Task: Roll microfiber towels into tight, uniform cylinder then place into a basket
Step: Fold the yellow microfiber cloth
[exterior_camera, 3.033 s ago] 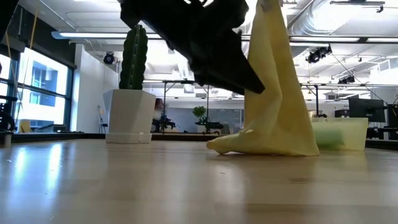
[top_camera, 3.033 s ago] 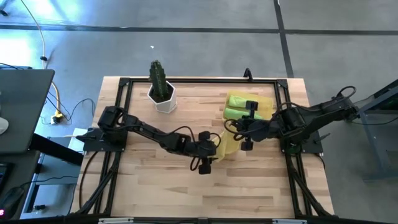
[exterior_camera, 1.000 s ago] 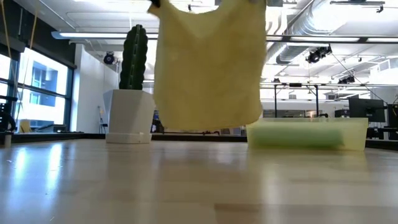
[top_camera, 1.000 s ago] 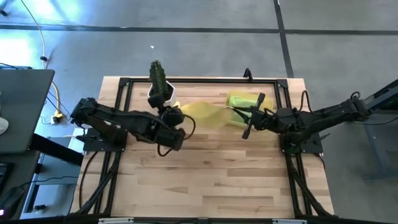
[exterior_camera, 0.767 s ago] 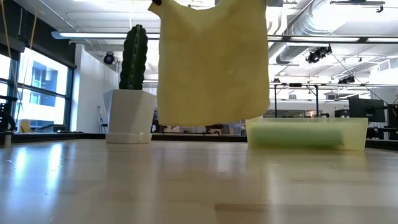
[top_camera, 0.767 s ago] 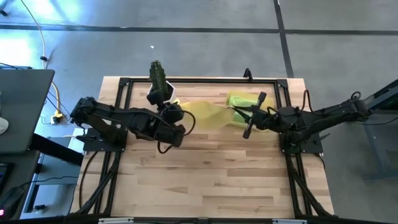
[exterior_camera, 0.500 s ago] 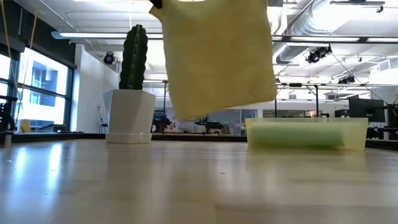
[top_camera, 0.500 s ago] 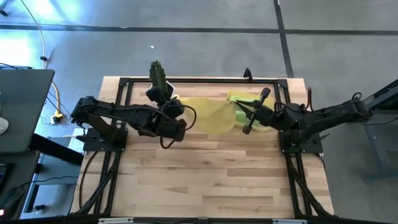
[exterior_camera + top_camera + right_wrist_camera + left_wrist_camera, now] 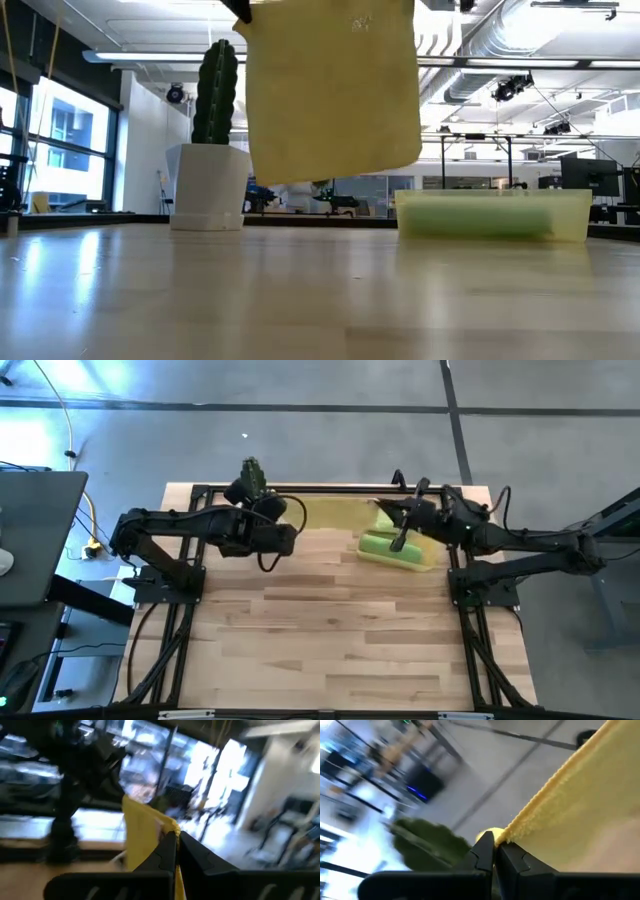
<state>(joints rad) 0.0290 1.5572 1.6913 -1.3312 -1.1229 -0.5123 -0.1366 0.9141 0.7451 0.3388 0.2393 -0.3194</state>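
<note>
One yellow towel (image 9: pixel 335 515), two green towels (image 9: pixel 385 546), one basket (image 9: pixel 425 555), one potted cactus (image 9: pixel 213 140).

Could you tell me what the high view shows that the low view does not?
Only the high view shows both arms: the left hand and right hand, each shut on a corner of the yellow towel, stretched between them at the table's far edge. Only the low view shows the towel hanging flat, clear of the tabletop. Both show the cactus and the basket holding something green.
</note>
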